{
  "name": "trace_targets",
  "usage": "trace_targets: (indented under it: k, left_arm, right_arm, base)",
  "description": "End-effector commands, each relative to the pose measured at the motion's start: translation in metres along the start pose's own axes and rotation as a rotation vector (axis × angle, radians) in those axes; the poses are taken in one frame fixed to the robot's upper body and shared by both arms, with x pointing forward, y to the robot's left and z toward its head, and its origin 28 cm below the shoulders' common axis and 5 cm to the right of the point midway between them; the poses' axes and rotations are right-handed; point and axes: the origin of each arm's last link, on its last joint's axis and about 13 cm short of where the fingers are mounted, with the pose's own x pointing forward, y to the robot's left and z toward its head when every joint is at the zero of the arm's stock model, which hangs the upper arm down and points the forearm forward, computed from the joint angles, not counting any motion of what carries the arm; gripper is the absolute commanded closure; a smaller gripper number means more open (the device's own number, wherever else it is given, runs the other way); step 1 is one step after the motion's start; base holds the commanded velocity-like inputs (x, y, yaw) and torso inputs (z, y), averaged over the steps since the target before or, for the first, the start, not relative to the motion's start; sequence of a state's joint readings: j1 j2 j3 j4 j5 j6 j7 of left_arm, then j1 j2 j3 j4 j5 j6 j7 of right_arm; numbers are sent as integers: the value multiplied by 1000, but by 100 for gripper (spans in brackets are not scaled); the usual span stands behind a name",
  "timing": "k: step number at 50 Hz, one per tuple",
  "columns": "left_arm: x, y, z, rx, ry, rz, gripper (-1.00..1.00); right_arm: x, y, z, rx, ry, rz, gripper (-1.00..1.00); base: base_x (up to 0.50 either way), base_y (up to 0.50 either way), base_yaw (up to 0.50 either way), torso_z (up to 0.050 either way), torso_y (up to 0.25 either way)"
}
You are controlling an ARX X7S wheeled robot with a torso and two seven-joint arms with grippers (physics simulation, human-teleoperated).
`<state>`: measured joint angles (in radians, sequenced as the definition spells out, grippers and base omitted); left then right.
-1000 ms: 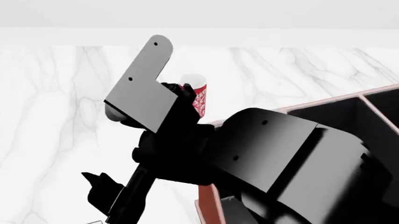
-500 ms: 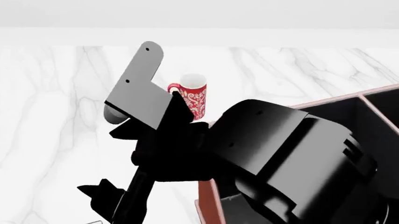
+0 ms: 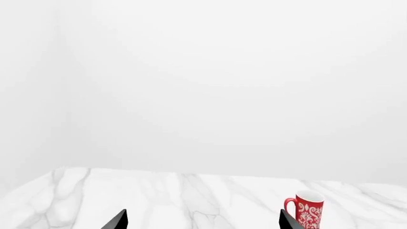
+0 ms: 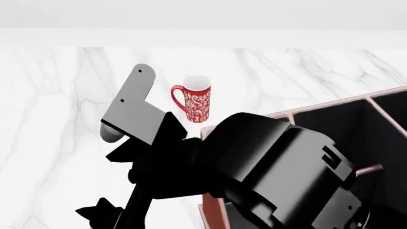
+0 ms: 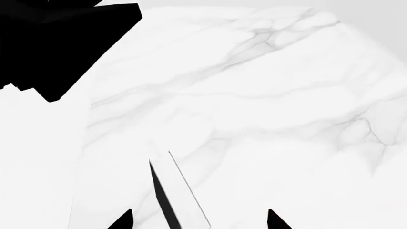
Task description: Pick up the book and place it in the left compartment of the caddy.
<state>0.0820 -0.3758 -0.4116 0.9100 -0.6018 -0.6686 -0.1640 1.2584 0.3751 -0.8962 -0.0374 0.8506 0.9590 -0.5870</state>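
- Left gripper [image 3: 201,222] — the jaws are spread wide; only the two black tips are seen, and nothing is held between them.
- Right gripper [image 5: 199,220] — the tips are set well apart, wider than the book [image 5: 170,191].
- Book — it is seen edge-on in the right wrist view as a thin black slab with a white face, over the marble table [image 5: 273,105]. It lies between the two tips and is touched by neither. In the head view it is hidden by the arms.
- Mug [image 4: 194,101] — it is stood upright on the table, near the caddy [image 4: 330,106], handle turned away from it.
- Caddy — its black interior and thin dividers are partly covered by the right arm.
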Motion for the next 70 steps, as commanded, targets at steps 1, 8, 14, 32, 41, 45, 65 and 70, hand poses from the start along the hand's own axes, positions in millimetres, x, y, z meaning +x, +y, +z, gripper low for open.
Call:
trace_targets:
  k: [1, 8, 14, 32, 41, 45, 65, 70]
  left_arm:
    - [0, 0, 0, 2, -1, -4, -100]
    - [0, 0, 0, 3, -2, -6, -100]
    - [0, 0, -2, 4, -2, -9, -100]
    - [0, -1, -1, 5, -4, -12, -100]
    - [-1, -1, 0, 5, -6, -13, -100]
    - [-1, -1, 0, 6, -6, -13, -100]
    - [-3, 0, 3, 5, -9, -16, -100]
    - [-4, -1, 4, 8, -11, -21, -100]
  right_arm:
    - [8, 1, -6, 10, 4, 26, -100]
    - [15, 1, -12, 18, 11, 39, -100]
    - [18, 2, -14, 16, 13, 48, -100]
    - [29, 2, -19, 5, 28, 57, -100]
    - [35, 2, -27, 2, 53, 45, -100]
    - [37, 2, -28, 2, 59, 43, -100]
    - [48, 1, -38, 6, 76, 48, -100]
    - [49, 3, -39, 3, 78, 53, -100]
  base:
    - [0, 0, 0, 0, 0]
    - [0, 0, 0, 0, 0]
    - [0, 0, 0, 0, 0]
    - [0, 0, 0, 0, 0]
    - [0, 0, 0, 0, 0]
    - [0, 0, 0, 0, 0]
    - [0, 0, 0, 0, 0]
    - [0, 0, 0, 0, 0]
